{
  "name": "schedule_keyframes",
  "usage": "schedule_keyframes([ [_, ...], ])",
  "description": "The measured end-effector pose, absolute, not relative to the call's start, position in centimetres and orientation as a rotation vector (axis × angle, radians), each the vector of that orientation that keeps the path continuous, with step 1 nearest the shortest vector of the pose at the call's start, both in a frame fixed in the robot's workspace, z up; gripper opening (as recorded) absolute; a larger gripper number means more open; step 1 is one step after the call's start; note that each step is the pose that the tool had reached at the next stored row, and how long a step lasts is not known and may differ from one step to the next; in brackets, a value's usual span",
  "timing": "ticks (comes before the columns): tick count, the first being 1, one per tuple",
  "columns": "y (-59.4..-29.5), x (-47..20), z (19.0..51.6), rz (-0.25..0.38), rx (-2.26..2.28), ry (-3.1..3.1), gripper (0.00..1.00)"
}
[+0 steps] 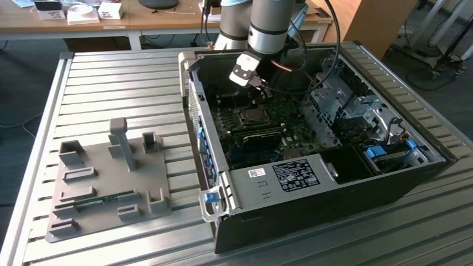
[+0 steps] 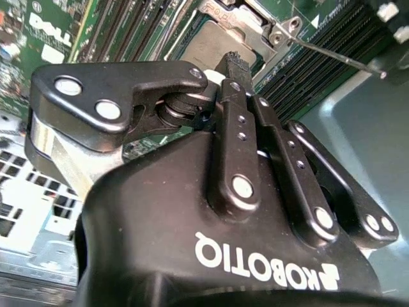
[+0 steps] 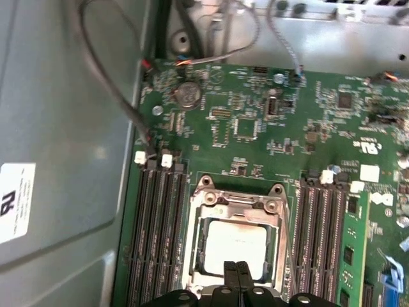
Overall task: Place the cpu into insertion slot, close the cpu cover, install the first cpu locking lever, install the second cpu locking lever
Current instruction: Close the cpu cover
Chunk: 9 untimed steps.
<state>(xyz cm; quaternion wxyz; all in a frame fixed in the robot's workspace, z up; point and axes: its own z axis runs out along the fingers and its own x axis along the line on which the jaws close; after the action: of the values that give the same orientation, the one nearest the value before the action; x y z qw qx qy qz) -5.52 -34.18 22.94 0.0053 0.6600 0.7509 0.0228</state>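
The cpu (image 3: 233,246), a dull silver square, lies in the insertion slot (image 1: 252,115) on the green board inside the open computer case. The cpu cover (image 3: 233,206), a shiny metal frame, lies down around it, and the chip shows through its window. My gripper (image 3: 236,274) hangs just above the chip's edge with its black fingers pressed together and nothing between them. In the second wrist view the same fingertips (image 2: 233,61) point at the cpu (image 2: 208,48). A thin locking lever (image 2: 339,56) sticks out free beside the socket. In the exterior view the gripper (image 1: 255,88) is low inside the case.
Long black memory slots (image 3: 156,224) flank the socket on both sides. Loose cables (image 3: 115,83) run along the grey case wall (image 3: 57,128). Drive cages (image 1: 347,102) and a power supply (image 1: 296,174) crowd the case. A grey fixture plate (image 1: 103,183) sits on the slatted table.
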Motion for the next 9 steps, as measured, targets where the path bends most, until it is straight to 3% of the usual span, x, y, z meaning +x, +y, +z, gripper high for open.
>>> schedule_keyframes([
  [9,-34.18,-5.52,22.81,0.071,1.869,2.515,0.11],
])
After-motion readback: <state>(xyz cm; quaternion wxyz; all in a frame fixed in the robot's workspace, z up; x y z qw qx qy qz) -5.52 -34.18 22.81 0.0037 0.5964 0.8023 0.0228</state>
